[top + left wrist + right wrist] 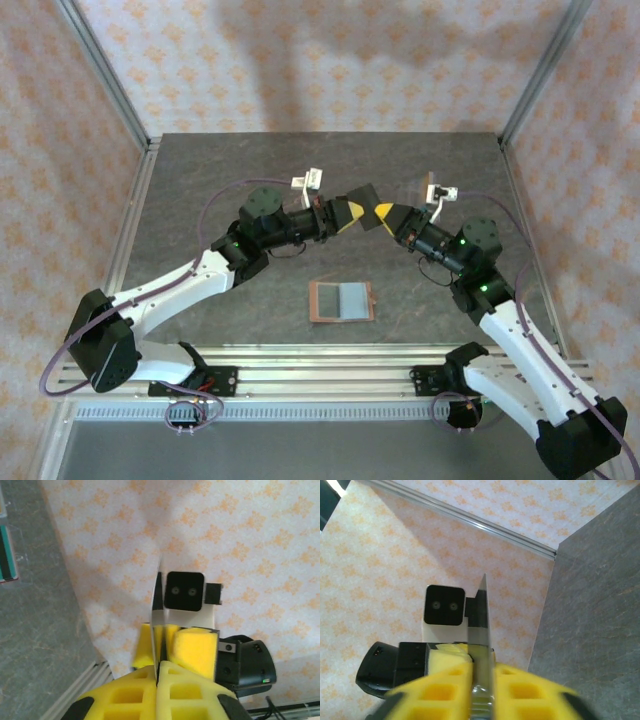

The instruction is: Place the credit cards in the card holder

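Left gripper (350,213) pinches dark card (366,194) edge-on, mid-air | right gripper (385,213) flanks same card, grip unclear | card holder (341,300) flat nearby, open table (200,180) around.

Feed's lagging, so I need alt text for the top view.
The left gripper and right gripper meet over the table, a dark card between them, the left shut on it. The card holder lies on the table nearer the bases.
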Tool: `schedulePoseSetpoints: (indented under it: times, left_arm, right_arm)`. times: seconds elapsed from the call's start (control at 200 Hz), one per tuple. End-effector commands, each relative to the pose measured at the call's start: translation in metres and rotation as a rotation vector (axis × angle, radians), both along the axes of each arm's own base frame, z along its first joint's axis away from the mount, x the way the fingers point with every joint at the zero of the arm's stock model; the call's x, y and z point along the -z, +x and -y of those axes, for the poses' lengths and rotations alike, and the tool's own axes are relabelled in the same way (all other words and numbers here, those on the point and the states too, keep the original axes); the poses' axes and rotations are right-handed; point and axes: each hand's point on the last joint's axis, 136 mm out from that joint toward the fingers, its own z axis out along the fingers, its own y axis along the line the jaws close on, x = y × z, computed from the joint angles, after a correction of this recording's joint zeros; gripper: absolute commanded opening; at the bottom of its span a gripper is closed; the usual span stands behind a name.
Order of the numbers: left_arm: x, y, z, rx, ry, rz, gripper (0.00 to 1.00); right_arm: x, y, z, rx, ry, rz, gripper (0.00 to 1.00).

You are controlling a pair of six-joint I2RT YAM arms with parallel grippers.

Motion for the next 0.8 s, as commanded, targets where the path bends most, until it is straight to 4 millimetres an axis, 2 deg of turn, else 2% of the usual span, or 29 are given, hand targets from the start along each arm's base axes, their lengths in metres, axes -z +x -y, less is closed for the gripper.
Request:
schedulePoseSetpoints:
  times: [0.0, 0.09, 0.28, 0.325, 0.365, 0.491, 0.546, 0.796]
  left_arm:
    - [-0.014, -0.004, -0.001, 0.036, -0.024, 0.056, 0.0]
    - [0.006, -0.009, -0.005, 0.068, 0.049, 0.031, 0.0]
    - [0.052, -0.031, -0.024, 0.132, 0.31, 0.029, 0.0]
    - [0.059, -0.039, -0.027, 0.167, 0.364, 0.031, 0.0]
    - [0.065, -0.045, -0.029, 0.198, 0.397, 0.035, 0.0]
    - [0.076, -0.054, -0.03, 0.237, 0.4, 0.019, 0.0]
    - [0.078, -0.055, -0.028, 0.25, 0.385, 0.011, 0.0]
    - [0.082, -0.058, -0.025, 0.277, 0.373, 0.01, 0.0]
  right_arm:
    - [-0.003, -0.009, -0.002, -0.03, -0.038, 0.036, 0.41]
    - [0.007, -0.012, -0.002, -0.041, -0.151, 0.033, 0.49]
    - [0.035, -0.031, -0.019, -0.246, -0.315, 0.041, 0.55]
    - [0.04, -0.039, -0.023, -0.318, -0.345, 0.052, 0.72]
    - [0.046, -0.045, -0.024, -0.363, -0.388, 0.051, 0.77]
    - [0.065, -0.056, -0.024, -0.46, -0.464, -0.007, 0.68]
    - [0.07, -0.056, -0.025, -0.473, -0.474, -0.032, 0.7]
    - [0.079, -0.055, -0.031, -0.512, -0.423, -0.055, 0.63]
